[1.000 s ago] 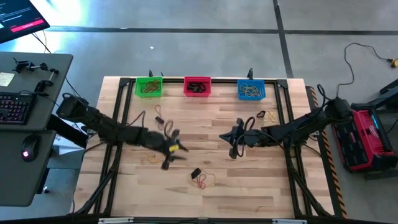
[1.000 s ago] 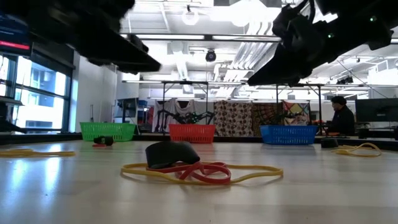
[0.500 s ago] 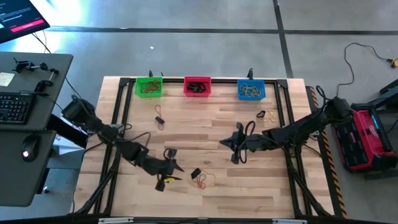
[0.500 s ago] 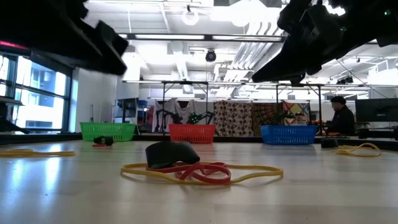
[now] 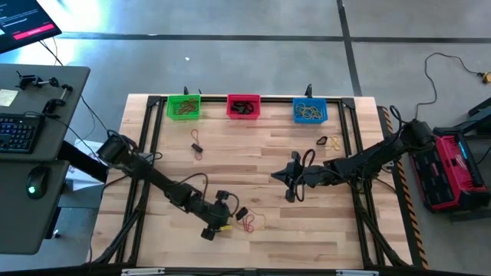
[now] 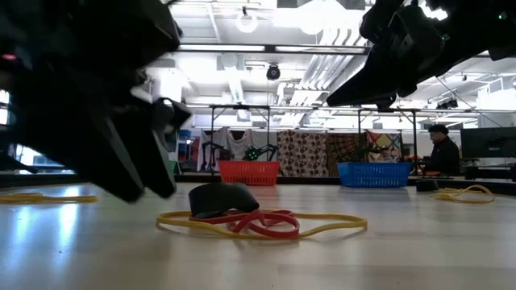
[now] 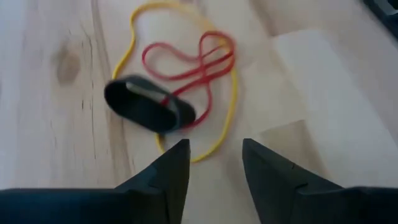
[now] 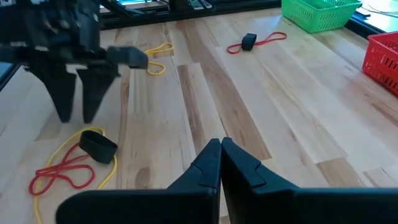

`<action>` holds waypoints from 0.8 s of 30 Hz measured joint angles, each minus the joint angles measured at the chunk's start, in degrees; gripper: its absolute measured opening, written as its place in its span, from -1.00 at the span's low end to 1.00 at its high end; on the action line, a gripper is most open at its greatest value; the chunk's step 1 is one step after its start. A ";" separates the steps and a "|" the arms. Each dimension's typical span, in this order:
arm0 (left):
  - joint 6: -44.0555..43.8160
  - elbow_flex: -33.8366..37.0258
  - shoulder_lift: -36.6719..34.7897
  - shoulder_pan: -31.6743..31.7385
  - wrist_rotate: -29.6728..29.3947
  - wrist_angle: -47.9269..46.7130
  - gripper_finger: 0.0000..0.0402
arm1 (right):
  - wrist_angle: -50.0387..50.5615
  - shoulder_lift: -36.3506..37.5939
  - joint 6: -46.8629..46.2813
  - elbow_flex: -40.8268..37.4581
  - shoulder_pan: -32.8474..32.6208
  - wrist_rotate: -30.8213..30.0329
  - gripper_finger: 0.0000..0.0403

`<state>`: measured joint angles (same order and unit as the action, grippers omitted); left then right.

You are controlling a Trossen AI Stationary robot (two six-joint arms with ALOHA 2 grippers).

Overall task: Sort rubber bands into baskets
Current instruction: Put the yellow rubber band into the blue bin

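A small heap of rubber bands lies near the table's front middle: a black band, a red one and a thin yellow loop around them; the heap also shows from above. My left gripper hangs open just left of the heap, slanting down, low over the wood; its fingers touch no band. My right gripper waits shut in mid-air right of centre. The green basket, red basket and blue basket stand along the far edge with bands inside.
A red and black band pair lies on the wood below the green basket. A yellow and black pair lies at the right. Another yellow band lies at the left. Bare wood lies between the heap and the baskets. A person sits beyond the table.
My left gripper has swung from the table's left middle toward the near edge. It has sunk and tipped further down, and now hangs beside the heap of bands. The bands have not moved.
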<state>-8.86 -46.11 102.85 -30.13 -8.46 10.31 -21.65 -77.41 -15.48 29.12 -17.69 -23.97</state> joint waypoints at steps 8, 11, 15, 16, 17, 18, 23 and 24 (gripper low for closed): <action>0.10 -1.20 2.42 0.88 1.32 -0.02 -0.46 | 0.12 0.00 -0.11 0.00 0.00 0.02 -1.00; 1.38 -1.18 2.41 0.88 2.85 0.09 -0.46 | 0.15 -0.14 -0.11 0.00 0.00 0.02 -1.00; 3.00 -1.18 2.41 1.20 0.90 0.19 -0.47 | 0.21 -0.68 -0.11 0.02 0.00 0.02 -1.00; 3.02 -1.18 2.41 1.41 0.83 0.26 -0.47 | 0.33 -0.70 -0.13 0.02 0.00 0.04 -1.00; 3.08 -1.18 2.41 1.67 0.71 0.23 -0.47 | 0.20 -0.83 -0.13 0.02 0.00 0.03 -1.00; 3.26 -1.18 2.41 1.77 0.68 0.16 -0.47 | 0.05 -0.92 -0.13 0.03 0.00 0.03 -1.00; 5.64 -1.18 2.41 2.01 2.17 0.20 -0.47 | 0.20 -1.01 0.04 0.02 0.00 0.04 -1.00; 6.12 -1.18 2.41 2.01 2.69 0.24 -0.47 | 0.22 -1.01 0.22 0.03 0.00 0.04 -1.00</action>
<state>-2.74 -47.29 105.25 -28.12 -5.77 10.55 -21.43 -78.41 -15.26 29.15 -17.69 -23.92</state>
